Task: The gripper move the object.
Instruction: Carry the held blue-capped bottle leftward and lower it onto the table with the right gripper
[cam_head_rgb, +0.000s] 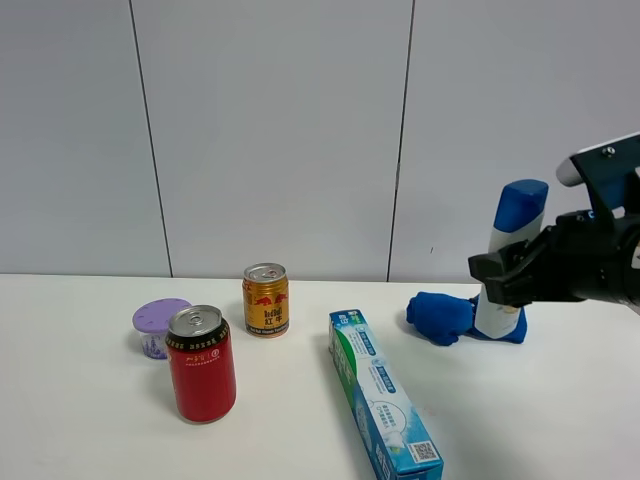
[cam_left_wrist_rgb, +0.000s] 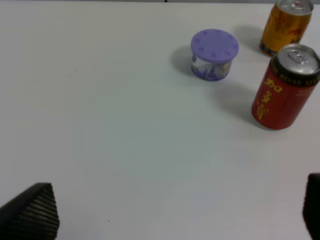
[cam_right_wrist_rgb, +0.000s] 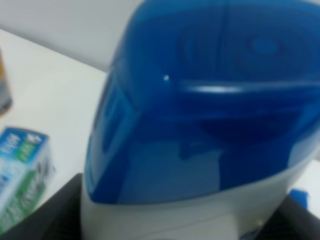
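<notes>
Right gripper (cam_head_rgb: 505, 278) is at the bottle (cam_head_rgb: 522, 205) at mid-body, jaws on both sides, tightness of grip unclear, likely to move it. Bottle is tilted, far right, in front of the cloth (cam_head_rgb: 440, 317); can't tell if it rests on anything. Left gripper (cam_left_wrist_rgb: 173, 220) is idling, jaws wide apart, empty.

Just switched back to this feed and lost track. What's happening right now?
The right gripper is at the bottle, with its fingers on either side of the white body below the blue cap. The bottle is tilted in front of a blue cloth; whether it is resting on anything cannot be told. Whether the grip is tight cannot be told either. The left gripper is open above bare table near the red can, holding nothing.
</notes>
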